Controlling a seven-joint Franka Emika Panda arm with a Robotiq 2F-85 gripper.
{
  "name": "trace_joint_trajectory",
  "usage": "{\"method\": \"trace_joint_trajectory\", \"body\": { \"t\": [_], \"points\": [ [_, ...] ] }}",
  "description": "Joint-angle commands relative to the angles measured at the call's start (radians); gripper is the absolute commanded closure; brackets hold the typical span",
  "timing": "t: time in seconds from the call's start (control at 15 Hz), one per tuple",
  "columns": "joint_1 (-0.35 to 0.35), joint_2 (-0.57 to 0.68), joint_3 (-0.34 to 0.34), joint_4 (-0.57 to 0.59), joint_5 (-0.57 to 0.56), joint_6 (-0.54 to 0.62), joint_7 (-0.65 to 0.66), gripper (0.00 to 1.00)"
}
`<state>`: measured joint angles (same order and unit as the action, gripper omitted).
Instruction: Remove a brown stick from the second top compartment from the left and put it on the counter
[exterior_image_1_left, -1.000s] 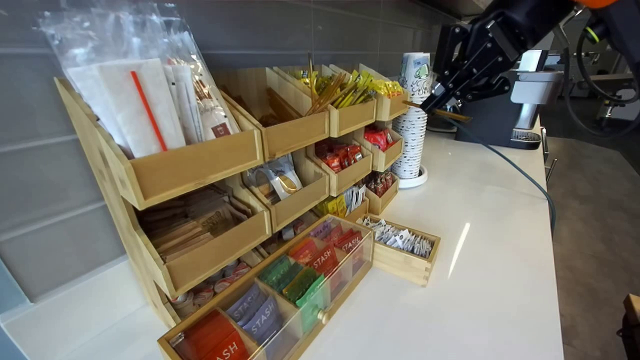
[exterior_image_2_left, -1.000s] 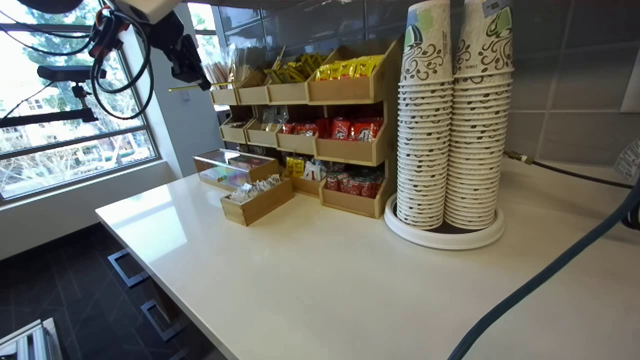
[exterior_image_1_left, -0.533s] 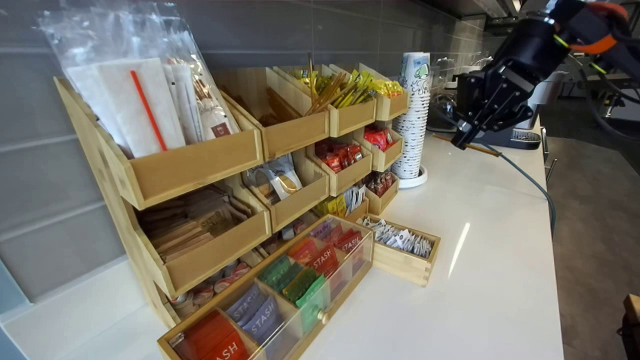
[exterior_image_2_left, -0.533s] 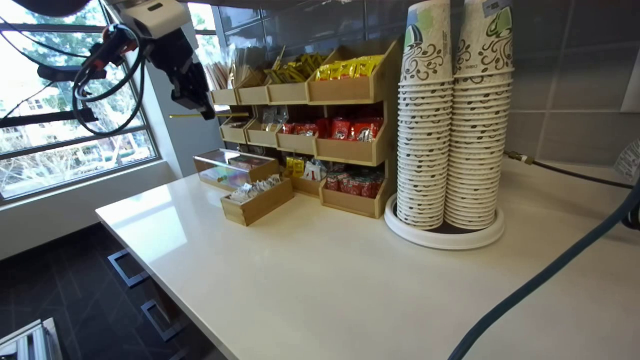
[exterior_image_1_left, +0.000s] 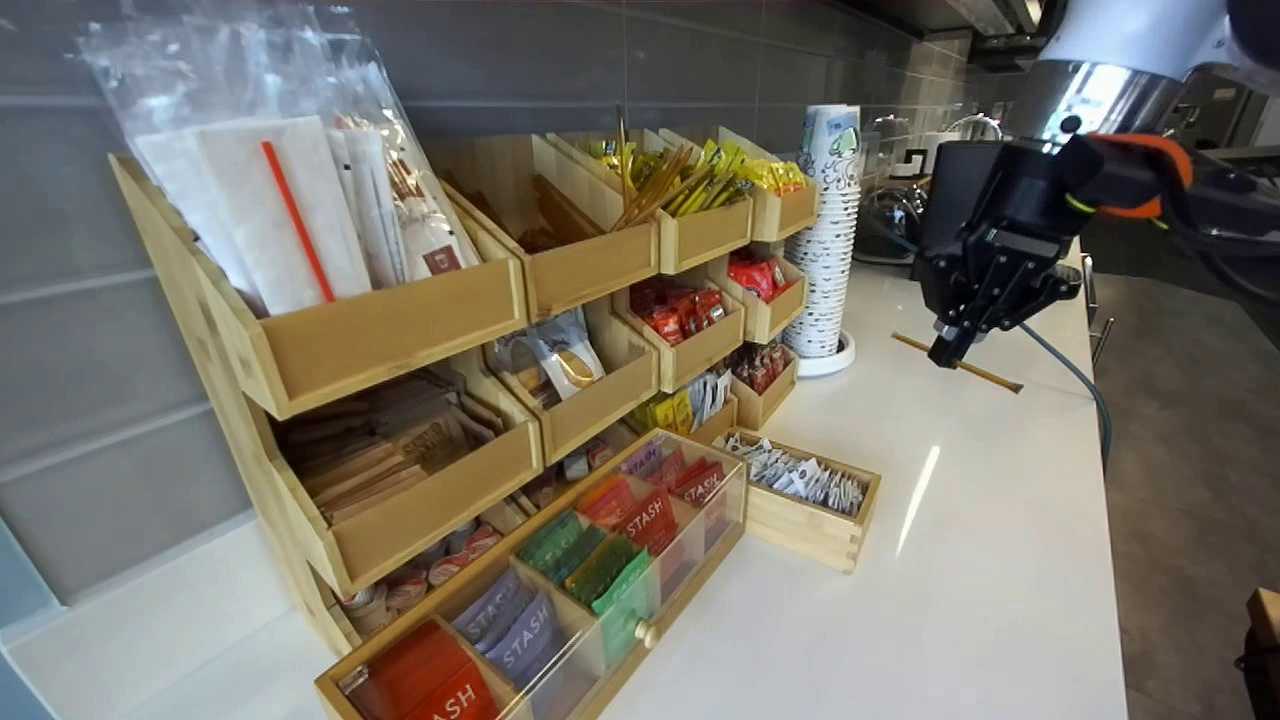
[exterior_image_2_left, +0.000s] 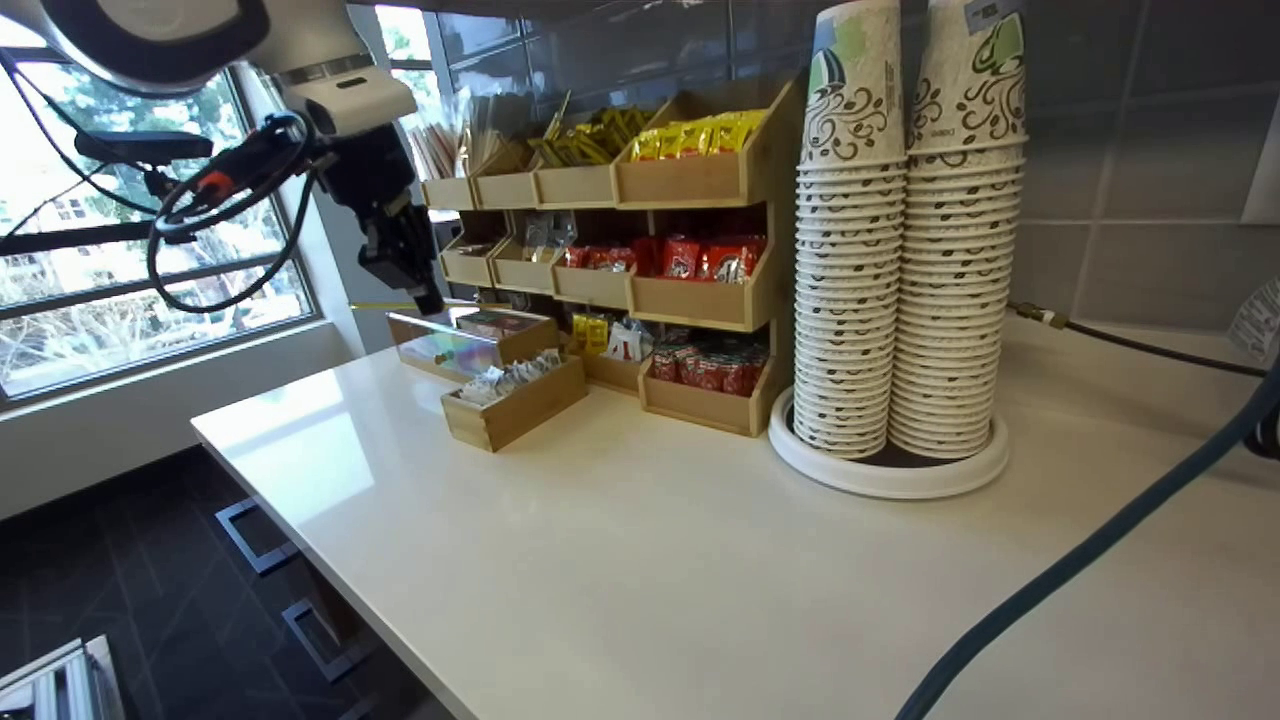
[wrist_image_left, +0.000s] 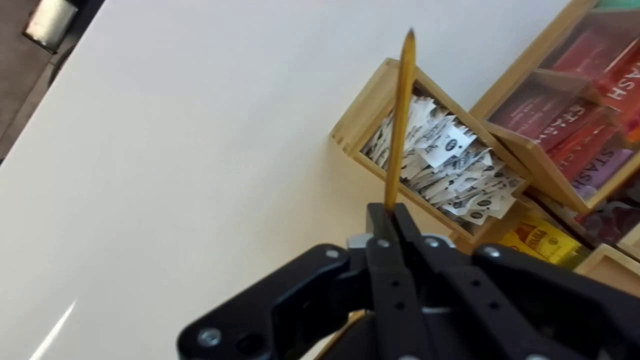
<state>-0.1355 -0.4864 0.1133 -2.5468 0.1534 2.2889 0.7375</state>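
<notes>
The brown stick (exterior_image_1_left: 990, 377) is thin and straight and is held crosswise in the air above the white counter (exterior_image_1_left: 1000, 560). My gripper (exterior_image_1_left: 943, 355) is shut on it near its middle, with an end sticking out on either side. In the wrist view the stick (wrist_image_left: 401, 110) points up from between the closed fingertips (wrist_image_left: 390, 207), over the counter (wrist_image_left: 175, 150). It also shows in an exterior view (exterior_image_2_left: 375, 306), beside the fingertips (exterior_image_2_left: 430, 303). The second top compartment (exterior_image_1_left: 590, 262) of the pale wooden rack holds more brown sticks and is apart from the gripper.
An open wooden box of white packets (exterior_image_1_left: 810, 535) stands on the counter in front of the rack. A clear-fronted tea box (exterior_image_1_left: 646, 633) sits beside it. Tall stacks of paper cups (exterior_image_2_left: 850, 300) stand at the rack's far end. A dark hose (exterior_image_2_left: 1090, 560) crosses the counter.
My gripper has come down toward the counter with the stick still in it. It has also moved right in one of the exterior views. The rack and boxes have not moved.
</notes>
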Motion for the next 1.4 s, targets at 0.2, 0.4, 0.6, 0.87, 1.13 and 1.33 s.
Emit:
{"method": "trace_joint_trajectory", "body": {
  "t": [0.2,0.4,0.6,0.87,1.13,1.33],
  "points": [
    [-0.029,0.117,0.003,-0.036,-0.141,0.105,0.02,0.99],
    [-0.04,0.162,-0.013,-0.062,-0.182,0.159,0.016,0.99],
    [-0.043,0.203,-0.038,-0.089,-0.195,0.22,-0.005,0.99],
    [-0.044,0.262,-0.063,-0.108,-0.203,0.284,-0.037,0.99],
    [-0.047,0.32,-0.084,-0.119,-0.218,0.318,-0.044,0.99],
    [-0.043,0.352,-0.101,-0.108,-0.22,0.3,-0.037,0.7]
  ]
}}
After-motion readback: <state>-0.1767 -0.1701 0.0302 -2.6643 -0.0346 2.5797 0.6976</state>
